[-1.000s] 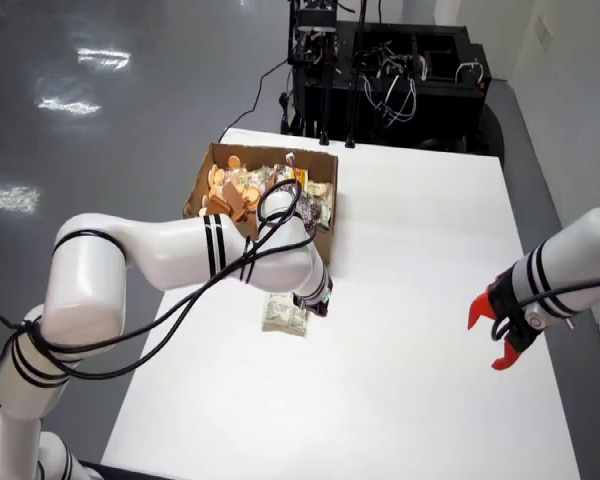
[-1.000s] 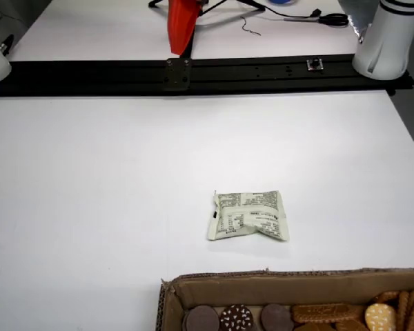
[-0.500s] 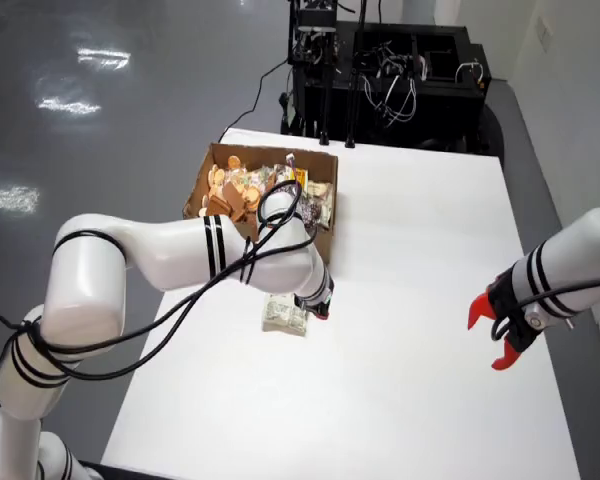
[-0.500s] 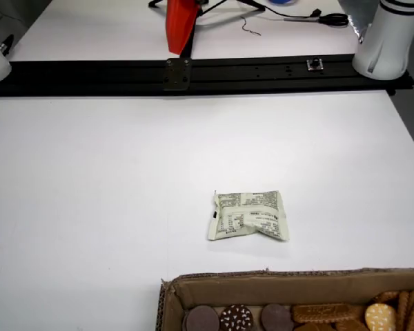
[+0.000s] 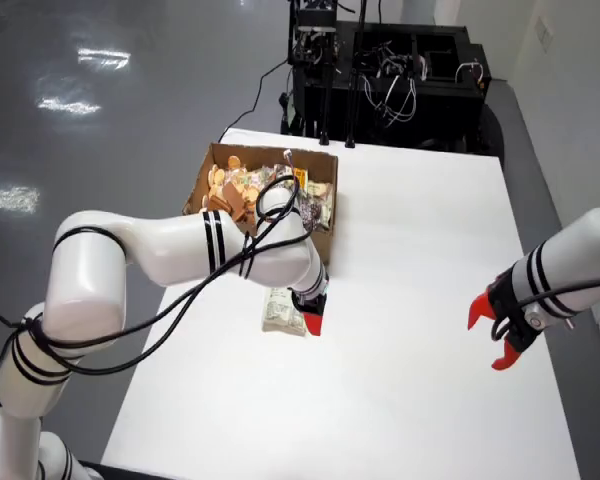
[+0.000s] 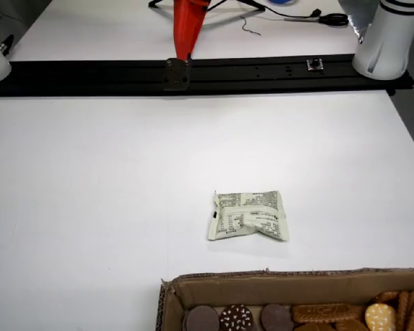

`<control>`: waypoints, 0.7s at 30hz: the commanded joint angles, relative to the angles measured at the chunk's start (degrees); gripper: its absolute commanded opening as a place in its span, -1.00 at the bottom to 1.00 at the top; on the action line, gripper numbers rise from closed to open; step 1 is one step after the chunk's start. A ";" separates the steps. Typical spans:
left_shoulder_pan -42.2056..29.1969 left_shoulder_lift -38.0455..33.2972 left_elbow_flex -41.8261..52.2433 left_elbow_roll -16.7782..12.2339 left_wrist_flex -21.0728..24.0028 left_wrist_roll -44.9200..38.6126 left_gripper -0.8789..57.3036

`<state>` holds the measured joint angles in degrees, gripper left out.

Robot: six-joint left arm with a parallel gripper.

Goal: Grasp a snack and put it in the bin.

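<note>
Snack packet (image 6: 249, 216) on table (image 6: 90, 193), near box (image 6: 262, 284).

Glossy white rounded arm (image 5: 170, 255), paired black bands at the joints, loose black cables (image 5: 130, 335) looped alongside, black wrist, red-orange jaws

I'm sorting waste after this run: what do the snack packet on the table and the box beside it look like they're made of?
The snack packet looks like thin glossy plastic film: crinkled, with printed text and crimped ends. The box looks like brown corrugated cardboard, matte, with a fluted cut edge showing in the close view.
</note>
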<state>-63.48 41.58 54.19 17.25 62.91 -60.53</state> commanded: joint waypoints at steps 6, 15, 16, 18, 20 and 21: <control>2.87 -0.81 3.60 0.78 -0.08 -1.42 0.47; 5.14 -0.72 6.24 3.98 -2.20 -1.85 0.60; 5.38 -0.63 6.48 4.20 -2.42 -1.89 0.60; 5.88 -0.50 7.13 4.54 -2.99 -2.06 0.61; 6.34 -0.40 7.99 4.85 -3.70 -2.39 0.62; 6.55 -0.36 8.47 5.03 -4.08 -2.60 0.62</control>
<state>-57.28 41.07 61.78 22.00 59.67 -62.76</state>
